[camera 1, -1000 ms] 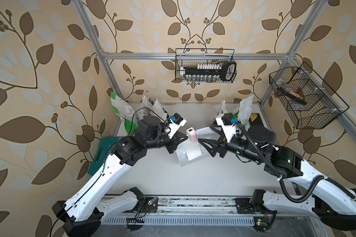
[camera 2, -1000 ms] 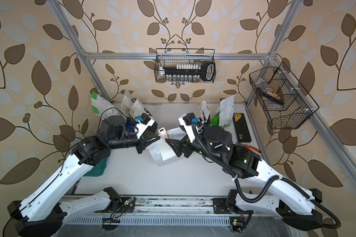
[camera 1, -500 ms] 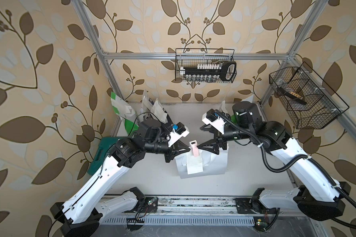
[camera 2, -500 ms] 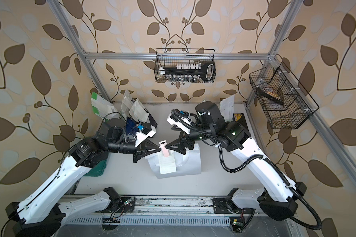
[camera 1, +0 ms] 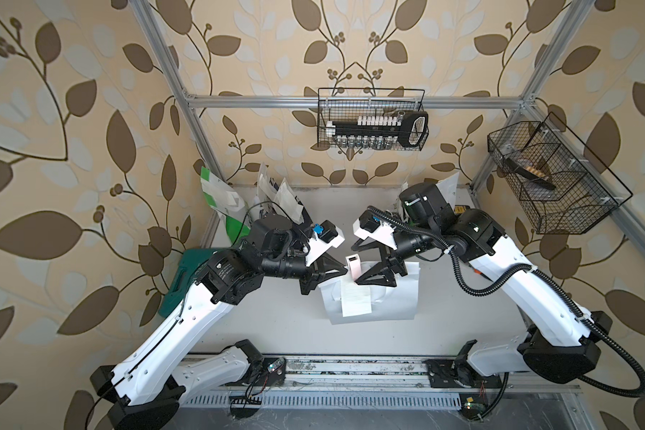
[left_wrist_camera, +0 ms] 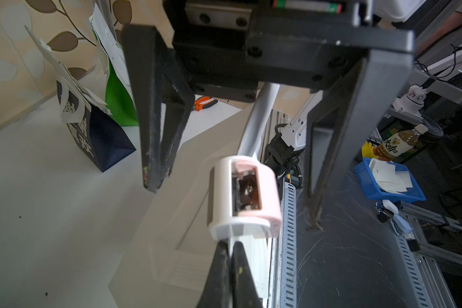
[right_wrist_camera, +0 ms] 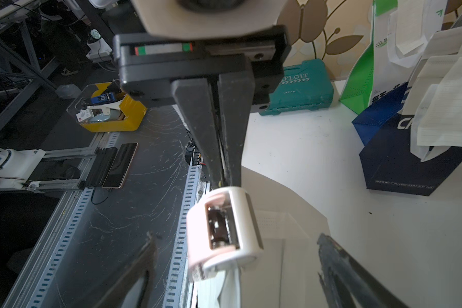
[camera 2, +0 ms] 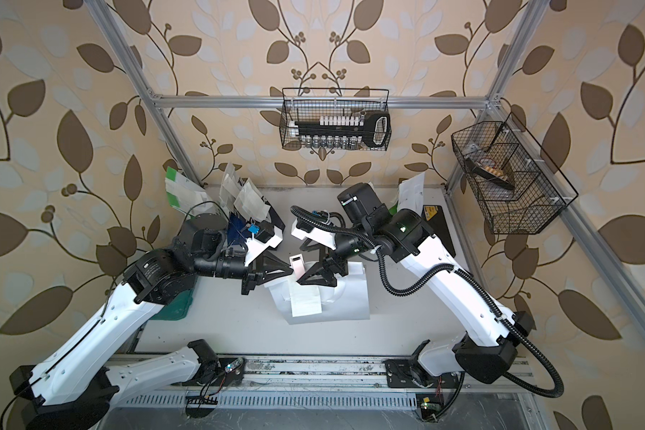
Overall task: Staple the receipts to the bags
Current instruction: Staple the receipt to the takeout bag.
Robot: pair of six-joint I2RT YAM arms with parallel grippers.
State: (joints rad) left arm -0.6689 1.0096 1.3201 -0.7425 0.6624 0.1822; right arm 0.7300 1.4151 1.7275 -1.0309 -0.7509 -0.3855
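A white table (camera 1: 276, 327) inside a leaf-papered frame is carrying the work. In both top views, a white bag (camera 1: 391, 298) is held up at centre by the left gripper, a receipt (camera 1: 356, 301) on it, with a pink-and-white stapler (camera 1: 352, 266) standing roughly upright over their far edge. In the left wrist view, the left gripper (left_wrist_camera: 228, 256) is holding its fingers pressed together, tips touching the stapler. In the right wrist view, the right gripper (right_wrist_camera: 235, 237) is standing spread, its fingers flanking the stapler's pink and white faces without contact.

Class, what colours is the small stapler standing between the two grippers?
The stapler is pale pink and white, clearest in the left wrist view.
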